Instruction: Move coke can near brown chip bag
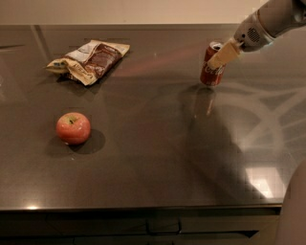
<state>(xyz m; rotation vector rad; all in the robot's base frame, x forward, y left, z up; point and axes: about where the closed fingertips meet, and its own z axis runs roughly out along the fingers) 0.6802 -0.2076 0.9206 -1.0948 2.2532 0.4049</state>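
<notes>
Gripper [216,60] clasping one coke can [210,76], one apple [73,128]

Surface: we see a dark grey, glossy stone countertop [143,158], with a pale light glare [258,184] at right.
Wall: plain cream wall [119,12] behind.
Gripper: the gripper [218,61] over the countertop's far right.

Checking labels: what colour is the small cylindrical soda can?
Soda can: red, white script, camera view; gripper at its top.
</notes>
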